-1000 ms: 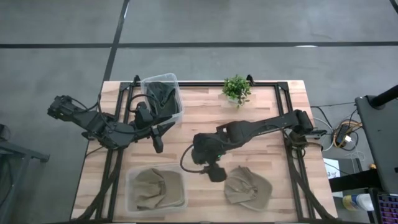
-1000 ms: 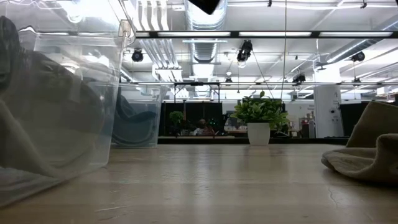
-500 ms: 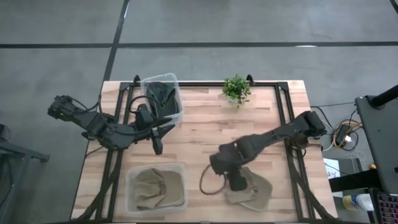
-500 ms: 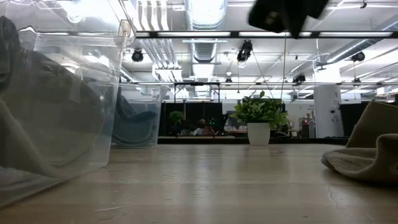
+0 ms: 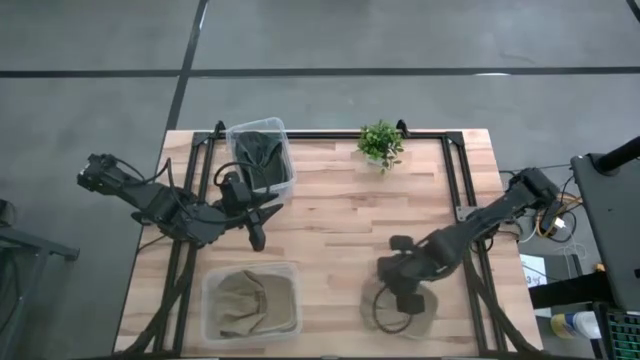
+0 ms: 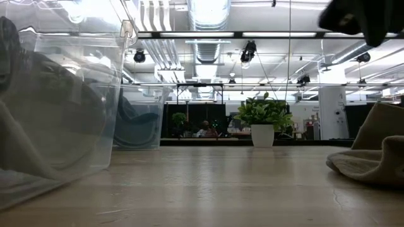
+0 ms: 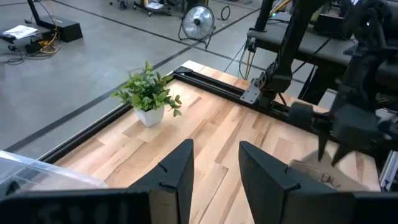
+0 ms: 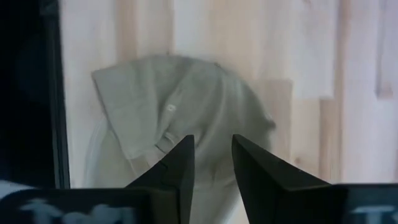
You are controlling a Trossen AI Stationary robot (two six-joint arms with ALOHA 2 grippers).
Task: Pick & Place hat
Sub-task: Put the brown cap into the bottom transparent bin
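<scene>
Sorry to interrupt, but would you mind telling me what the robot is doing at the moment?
It is sorting hats. The right hand hangs over a tan hat lying loose near the table's front edge, fingers apart, nothing held. Another tan hat already sits in the front clear bin. The left hand waits beside the rear bin, empty.

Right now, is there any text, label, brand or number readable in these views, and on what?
None can be read.
The khaki hat under the right claw shows no legible label.
Both clear bins and the plant pot are unmarked.
</scene>
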